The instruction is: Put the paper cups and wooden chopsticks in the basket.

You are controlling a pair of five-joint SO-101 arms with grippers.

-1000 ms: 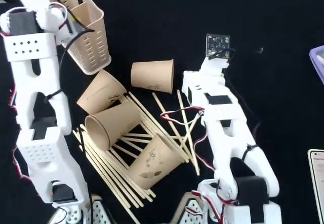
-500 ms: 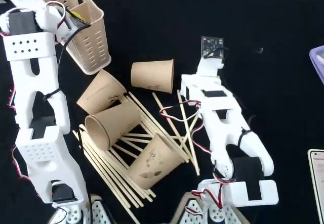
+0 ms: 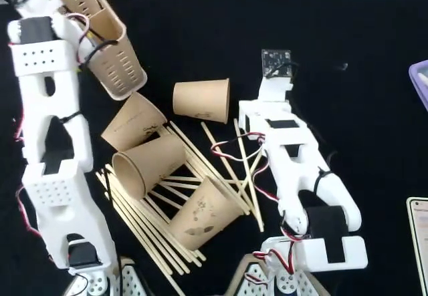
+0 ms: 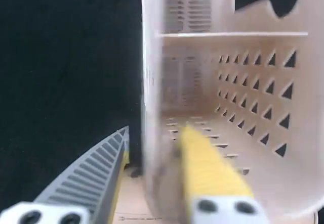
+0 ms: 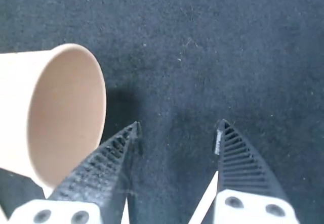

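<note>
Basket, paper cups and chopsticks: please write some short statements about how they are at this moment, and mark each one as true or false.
1. Four paper cups lie on their sides on the table. True.
2. The basket stands free, touched by no arm. False: the left gripper clamps its wall, one finger inside and one outside.
3. The right gripper is open. True.
4. The right gripper holds a cup. False: nothing is between its fingers.
5. The wooden chopsticks are inside the basket. False: they lie scattered on the table among the paper cups.
</note>
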